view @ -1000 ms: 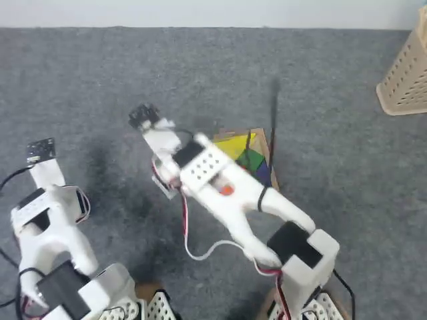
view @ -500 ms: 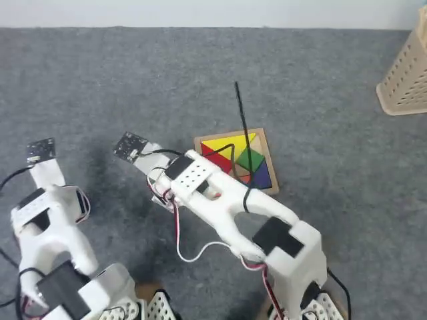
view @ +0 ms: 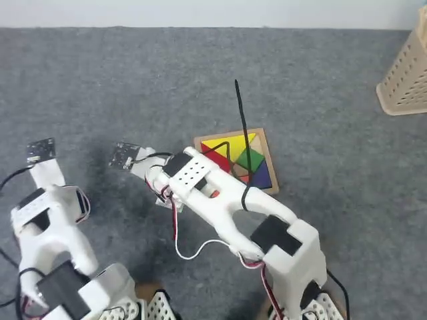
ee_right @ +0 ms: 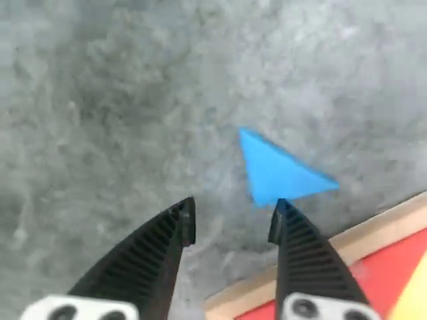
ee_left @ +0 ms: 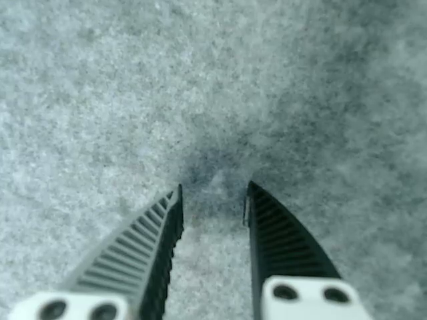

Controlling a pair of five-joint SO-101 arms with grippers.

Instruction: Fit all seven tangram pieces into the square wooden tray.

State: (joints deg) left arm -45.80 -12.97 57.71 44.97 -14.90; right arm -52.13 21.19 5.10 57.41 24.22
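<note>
A gray carpet (view: 313,87) covers the whole table. Two white robot arms rise from its near edge. The right arm (view: 220,200) stretches up and across the near-left corner of the square wooden tray (view: 230,135). The left arm (view: 50,227) stands well to the left of the tray, apart from it. A beige perforated basket (view: 403,67) sits far off to the tray's upper right.

The tray lies near the middle of the carpet, turned slightly. Inside it lie a yellow piece (view: 223,145), a red piece (view: 215,159), a green piece (view: 251,159) and a dark blue piece (view: 262,175), packed edge to edge.

In the right wrist view, a small light blue triangle (ee_right: 280,170) lies flat on the carpet just outside the tray's wooden rim (ee_right: 380,227). The right gripper (ee_right: 233,210) hangs over it with its jaws spread and nothing between them. One fingertip (ee_right: 283,213) sits at the triangle's edge.

The left gripper (ee_left: 213,193) is also spread apart and empty, hanging above bare carpet.
</note>
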